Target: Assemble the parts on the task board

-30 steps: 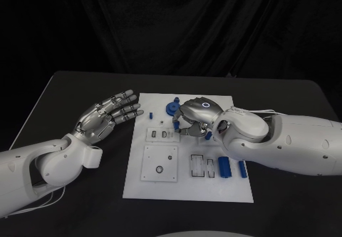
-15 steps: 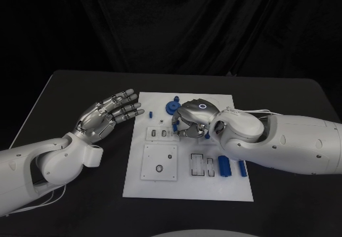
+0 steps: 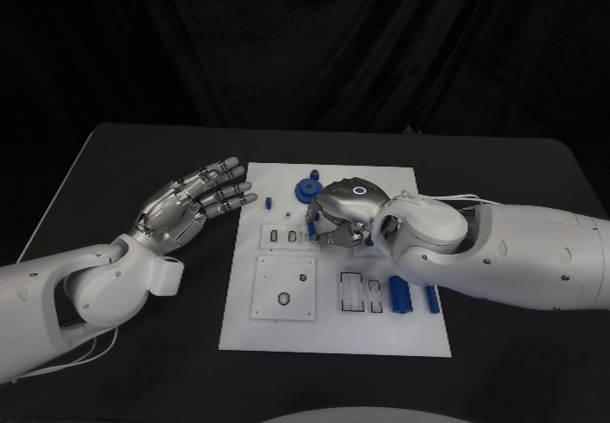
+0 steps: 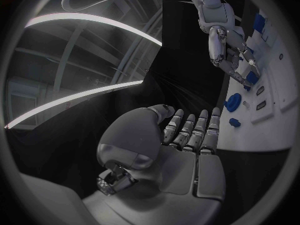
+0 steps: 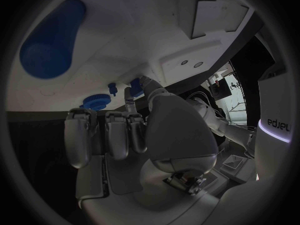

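The white task board lies mid-table. My right hand hovers low over the board's far middle, fingers curled down. A small blue part shows pinched between its thumb and a fingertip, also seen from the left wrist as the blue part under the right hand. My left hand floats open, fingers spread, just off the board's left edge and touches nothing. A blue gear stands on the board's far side, just beyond the right hand.
A small blue peg stands near the left hand's fingertips. Two blue bars lie on the board's near right, partly under my right forearm. Recessed slots sit at the board's left and middle. Black table surrounds the board.
My right hand has edged slightly left and farther over the board, still curled. The left hand has stayed where it was, open.
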Robot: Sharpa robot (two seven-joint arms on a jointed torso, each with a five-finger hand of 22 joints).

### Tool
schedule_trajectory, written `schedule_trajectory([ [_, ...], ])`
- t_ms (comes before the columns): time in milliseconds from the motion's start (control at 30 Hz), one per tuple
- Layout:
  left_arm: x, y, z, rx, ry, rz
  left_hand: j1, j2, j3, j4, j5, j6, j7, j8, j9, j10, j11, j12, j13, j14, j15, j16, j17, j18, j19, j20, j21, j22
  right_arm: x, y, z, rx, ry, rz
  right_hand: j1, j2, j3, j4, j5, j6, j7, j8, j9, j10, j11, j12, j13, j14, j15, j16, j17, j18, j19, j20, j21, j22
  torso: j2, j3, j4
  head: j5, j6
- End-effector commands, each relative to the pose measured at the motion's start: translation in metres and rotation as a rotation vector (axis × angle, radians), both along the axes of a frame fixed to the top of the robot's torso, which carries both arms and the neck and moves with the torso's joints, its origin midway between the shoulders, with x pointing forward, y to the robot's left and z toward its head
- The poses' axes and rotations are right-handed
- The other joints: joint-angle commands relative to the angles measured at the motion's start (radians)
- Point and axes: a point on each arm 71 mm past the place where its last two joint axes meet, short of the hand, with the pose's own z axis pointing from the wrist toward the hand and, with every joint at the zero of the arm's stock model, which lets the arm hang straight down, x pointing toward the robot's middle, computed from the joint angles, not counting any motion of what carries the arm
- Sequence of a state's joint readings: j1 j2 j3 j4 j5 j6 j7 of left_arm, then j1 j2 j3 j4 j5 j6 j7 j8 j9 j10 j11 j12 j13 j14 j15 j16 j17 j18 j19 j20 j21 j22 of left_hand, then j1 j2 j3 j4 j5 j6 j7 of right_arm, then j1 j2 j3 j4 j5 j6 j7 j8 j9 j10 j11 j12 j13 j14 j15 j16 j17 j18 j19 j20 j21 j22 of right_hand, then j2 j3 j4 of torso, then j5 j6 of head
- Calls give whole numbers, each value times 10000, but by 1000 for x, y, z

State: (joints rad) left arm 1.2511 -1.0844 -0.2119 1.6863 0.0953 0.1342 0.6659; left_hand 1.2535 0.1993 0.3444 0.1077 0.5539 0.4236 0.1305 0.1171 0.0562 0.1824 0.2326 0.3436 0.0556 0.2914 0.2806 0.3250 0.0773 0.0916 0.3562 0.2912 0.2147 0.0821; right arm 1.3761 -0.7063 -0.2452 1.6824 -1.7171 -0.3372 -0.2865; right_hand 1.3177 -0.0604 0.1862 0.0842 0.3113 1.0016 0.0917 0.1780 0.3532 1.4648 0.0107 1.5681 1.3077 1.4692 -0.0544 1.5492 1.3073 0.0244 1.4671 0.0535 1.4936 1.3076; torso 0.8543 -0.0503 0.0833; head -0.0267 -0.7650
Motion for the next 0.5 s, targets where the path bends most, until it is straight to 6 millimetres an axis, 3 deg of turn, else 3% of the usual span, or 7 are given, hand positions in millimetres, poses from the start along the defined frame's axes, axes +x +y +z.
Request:
schedule_trajectory([
  [33, 0, -1, 0, -124, -34, -140, -101, -9, 35, 10, 39, 19, 37, 56, 10, -19, 72, 55, 12, 4, 44, 32, 0, -168, -55, 2, -38, -14, 1, -1, -4, -339, 134, -201, -132, -118, -86, 3, -375, -361, 100, -260, -66, 1060, 108, 27, 2631, 901, 60, -50, 2118, 69, 443, 49, -71, 1901, 2, -1, 6, -5, -13],
  [500, 0, 0, 0, -124, -33, -139, -110, -9, 51, 10, 41, 7, 40, 52, 8, -27, 73, 50, 9, -2, 45, 39, -2, -170, -56, 1, -38, -15, 1, -1, -6, -392, 185, -141, -244, -248, -216, 40, -1098, -1237, 272, -935, -365, 1060, 137, 27, 2631, 876, 105, -115, 1992, 94, 420, 118, -158, 1852, -1, -2, 3, -8, -73],
])
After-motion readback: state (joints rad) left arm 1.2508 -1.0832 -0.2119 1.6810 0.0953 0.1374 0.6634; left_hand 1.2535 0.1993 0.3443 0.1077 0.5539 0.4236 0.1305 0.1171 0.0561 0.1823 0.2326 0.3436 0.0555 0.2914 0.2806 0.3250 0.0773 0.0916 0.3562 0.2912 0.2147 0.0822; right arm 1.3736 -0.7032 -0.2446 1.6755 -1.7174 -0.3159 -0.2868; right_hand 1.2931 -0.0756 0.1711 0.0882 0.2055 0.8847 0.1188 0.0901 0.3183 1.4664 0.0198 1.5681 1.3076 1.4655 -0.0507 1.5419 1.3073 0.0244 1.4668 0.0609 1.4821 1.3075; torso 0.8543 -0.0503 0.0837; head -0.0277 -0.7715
